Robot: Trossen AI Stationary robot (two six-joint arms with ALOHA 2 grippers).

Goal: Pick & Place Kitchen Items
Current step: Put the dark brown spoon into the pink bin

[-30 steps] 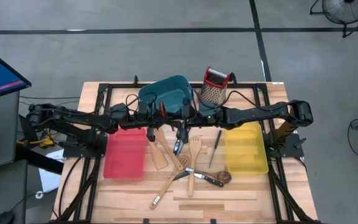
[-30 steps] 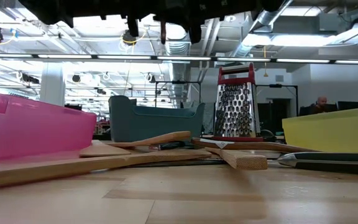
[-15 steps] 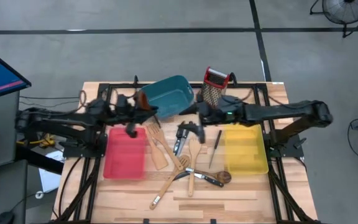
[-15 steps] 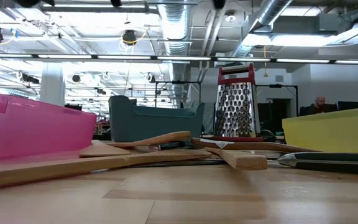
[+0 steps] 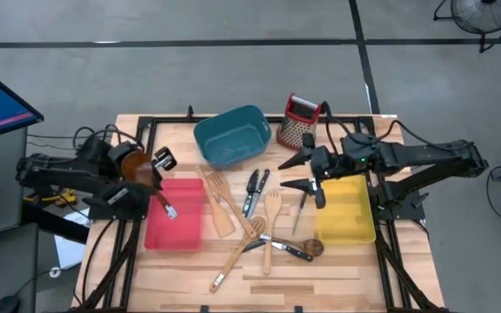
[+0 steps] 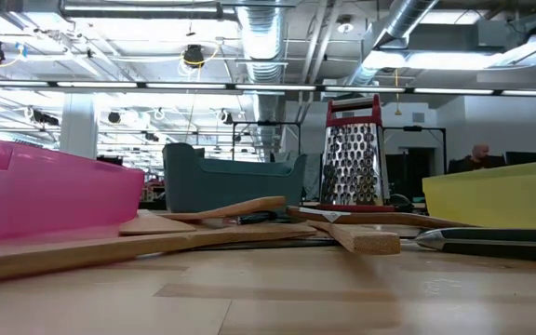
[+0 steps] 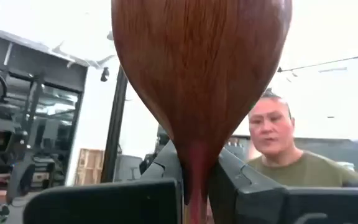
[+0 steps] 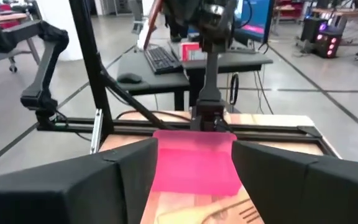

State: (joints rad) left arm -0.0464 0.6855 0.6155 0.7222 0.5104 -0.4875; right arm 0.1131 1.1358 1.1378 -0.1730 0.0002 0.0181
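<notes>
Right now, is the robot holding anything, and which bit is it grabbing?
Yes. The left fingers pinch the dark wooden spoon by its neck, just under the bowl. The right fingers are open and hold nothing.

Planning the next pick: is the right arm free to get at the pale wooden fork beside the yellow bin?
Probably yes: the right gripper hangs open and empty high up and to the side of the pale wooden fork, nothing lying over it.

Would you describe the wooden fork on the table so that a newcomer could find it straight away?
Start at the yellow bin on the table's right side and look just to its left, past the thin dark knife. The wooden fork lies there, prongs towards the teal bin. Its pronged head sets it apart from the flat spatulas beside it.
</notes>
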